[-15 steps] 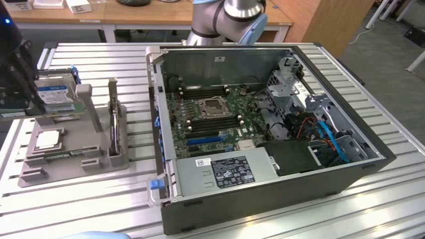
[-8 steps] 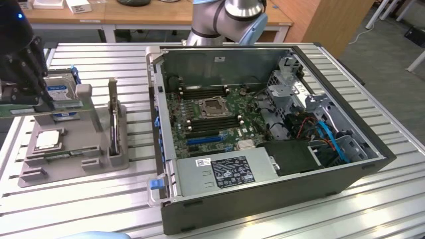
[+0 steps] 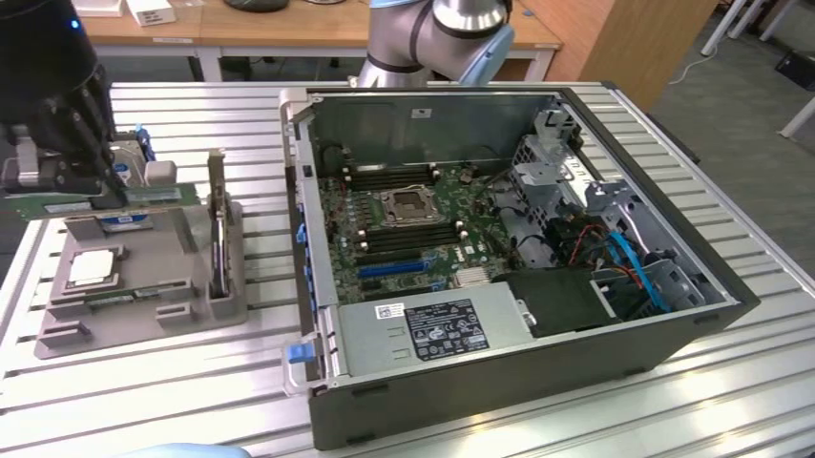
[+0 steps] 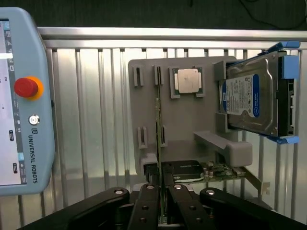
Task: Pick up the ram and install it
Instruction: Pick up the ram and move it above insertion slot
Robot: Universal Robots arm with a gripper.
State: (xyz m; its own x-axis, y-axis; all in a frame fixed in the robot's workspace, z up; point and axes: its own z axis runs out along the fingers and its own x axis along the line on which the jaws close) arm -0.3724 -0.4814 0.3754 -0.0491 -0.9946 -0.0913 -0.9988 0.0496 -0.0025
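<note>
We are looking at the claw (image 3: 79, 196) clenching on the ram (image 3: 153, 197), its two fingers pressing the thin green stick from either side. In the wrist view the claw (image 4: 162, 189) is pinching the ram (image 4: 159, 120) edge-on, so the stick is showing as a narrow green line running away from the fingers.

Reading the exterior view as a clock face centred on the open computer case (image 3: 510, 391), the claw and ram are sitting at about nine o'clock. They are over the grey holder (image 3: 140, 315) on the slatted tabletop (image 3: 153, 401), well apart from the case. The ram is not touching the holder but hanging well above it.

On the holder (image 4: 187, 129), the silver processor (image 4: 188, 80) is lying flat just beside the ram's line. The blue-labelled hard drive (image 4: 252, 93) is standing tilted in its cradle, and an expansion card (image 4: 216, 171) is resting near the fingers. The case is lying on its side with the motherboard (image 3: 407, 239) facing up. A teach pendant (image 4: 21, 96) is lying on the tabletop (image 4: 91, 120) beside the holder.
</note>
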